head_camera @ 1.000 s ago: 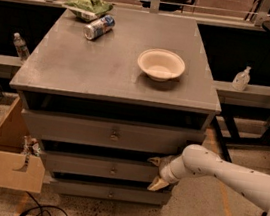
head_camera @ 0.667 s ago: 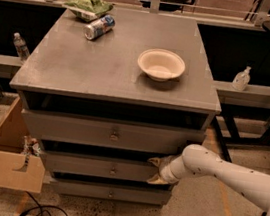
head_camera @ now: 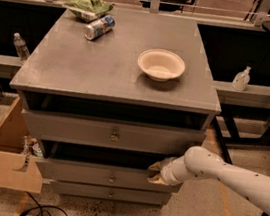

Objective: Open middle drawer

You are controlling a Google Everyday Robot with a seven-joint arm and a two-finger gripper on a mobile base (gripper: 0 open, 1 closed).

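The grey cabinet has three drawer fronts with small brass knobs. The middle drawer, medium in size, has its knob at centre and stands pulled out a little, with a dark gap above it. My gripper on the white arm is at the right end of that drawer's top edge. One fingertip sits above the edge and one in front, closed on the front panel. The top drawer also stands out, and the narrow bottom drawer is shut.
On the cabinet top are a white bowl, a can lying on its side and a green bag. An open cardboard box stands at the cabinet's left. Cables lie on the floor. Bottles stand on ledges at left and right.
The middle drawer's front has come out towards the camera a little, widening the dark gap above it. My gripper stayed at its right top edge and moved with it.
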